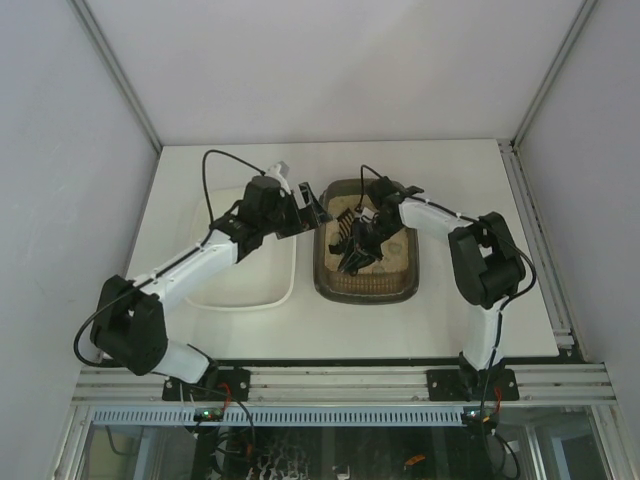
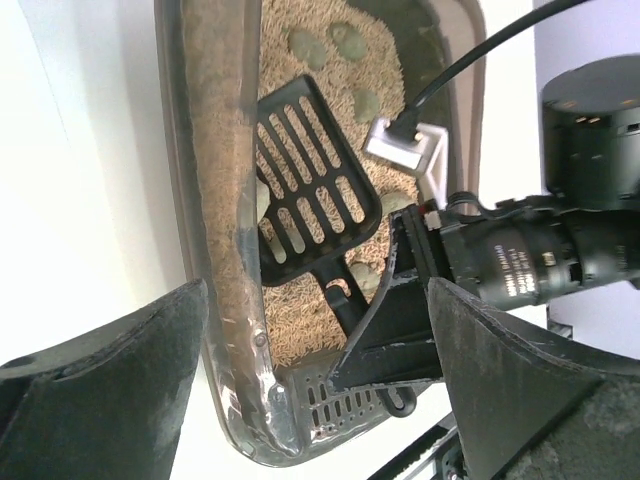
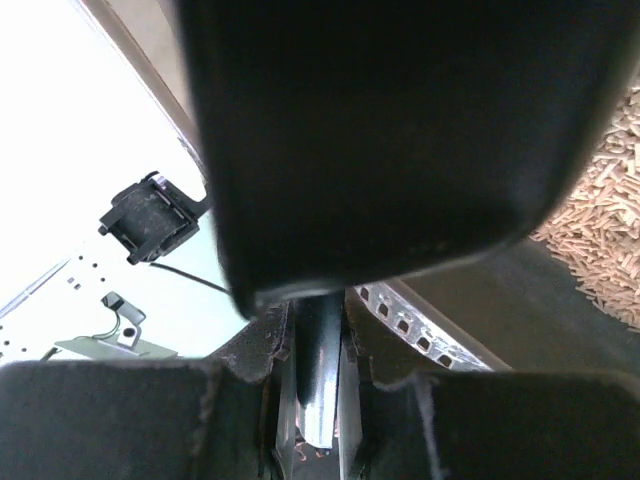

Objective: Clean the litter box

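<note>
Right end effector clamps scoop; left end effector gapes.

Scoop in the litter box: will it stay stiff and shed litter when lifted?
Probably stiff: the scoop looks like moulded black plastic. Likely light too. The pellets should drop through its slots; the greenish lumps look too big to.

Arms: you have two, the left arm and the right arm.
Counter: one white one under everything you see.
Litter box: one, dark-rimmed, with beige litter in it.
White tray: one, just beside the litter box.
Scoop: one, black and slotted.
Clumps: you can count at least five grey-green ones in the litter from the left wrist view; any under the scoop are too hidden to count.
</note>
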You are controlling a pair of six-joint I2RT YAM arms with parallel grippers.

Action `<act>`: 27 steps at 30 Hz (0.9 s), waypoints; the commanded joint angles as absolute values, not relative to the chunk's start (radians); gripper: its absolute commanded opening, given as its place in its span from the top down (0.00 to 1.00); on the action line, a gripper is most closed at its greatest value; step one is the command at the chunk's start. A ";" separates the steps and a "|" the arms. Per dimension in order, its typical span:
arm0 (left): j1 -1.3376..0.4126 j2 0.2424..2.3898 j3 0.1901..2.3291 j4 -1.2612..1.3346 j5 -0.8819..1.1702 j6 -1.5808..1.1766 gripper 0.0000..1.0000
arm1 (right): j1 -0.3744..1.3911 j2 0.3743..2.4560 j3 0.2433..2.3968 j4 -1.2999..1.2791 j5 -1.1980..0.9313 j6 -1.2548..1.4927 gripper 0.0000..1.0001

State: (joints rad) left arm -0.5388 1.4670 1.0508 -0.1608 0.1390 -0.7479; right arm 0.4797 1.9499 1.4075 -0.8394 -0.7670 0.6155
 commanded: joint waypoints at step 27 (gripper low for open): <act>-0.142 1.173 1.086 -0.411 0.253 -0.421 0.08 | 0.387 1.395 0.557 0.413 -0.855 0.952 1.00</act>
State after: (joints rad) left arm -0.2203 1.2175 1.0538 -0.3870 0.2237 -0.4789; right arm 0.3923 1.4292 0.5800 0.0078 -0.8688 0.8787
